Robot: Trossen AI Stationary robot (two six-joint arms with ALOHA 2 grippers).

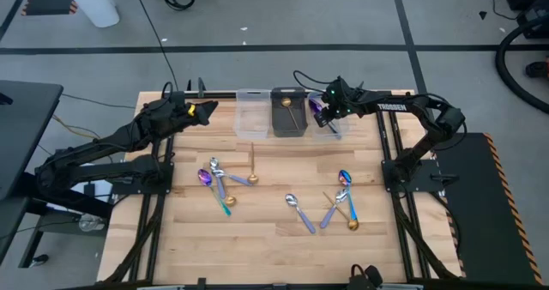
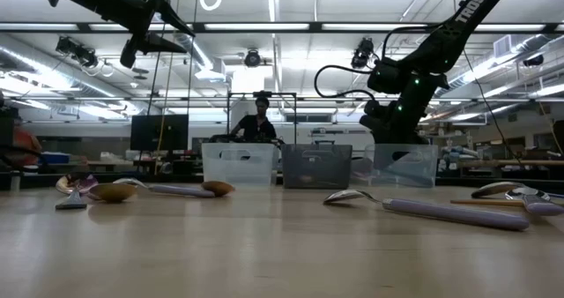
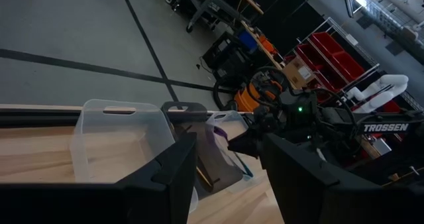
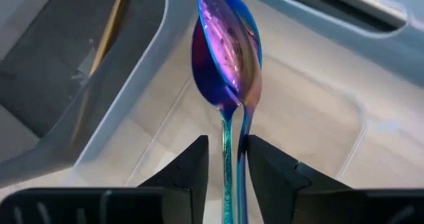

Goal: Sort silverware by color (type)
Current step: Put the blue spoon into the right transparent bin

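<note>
- Our right gripper (image 4: pixel 225 174) hangs over the right bin (image 1: pixel 330 127) at the desk's far edge, jaws parted around two rainbow spoons (image 4: pixel 228 65).
- Risk, we judge: the spoons tip onto the bin wall.

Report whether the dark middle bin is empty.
Not empty: a gold spoon lies inside the dark bin, seen from above.

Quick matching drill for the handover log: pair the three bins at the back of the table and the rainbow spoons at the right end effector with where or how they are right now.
Column A
1. left clear bin
2. dark middle bin
3. right clear bin
4. rainbow spoons

Column B
a. holds a gold spoon
b. between the right end effector fingers
c. under the right end effector
d. nothing seen inside

Pairs: 1-d, 2-a, 3-c, 4-b
</note>
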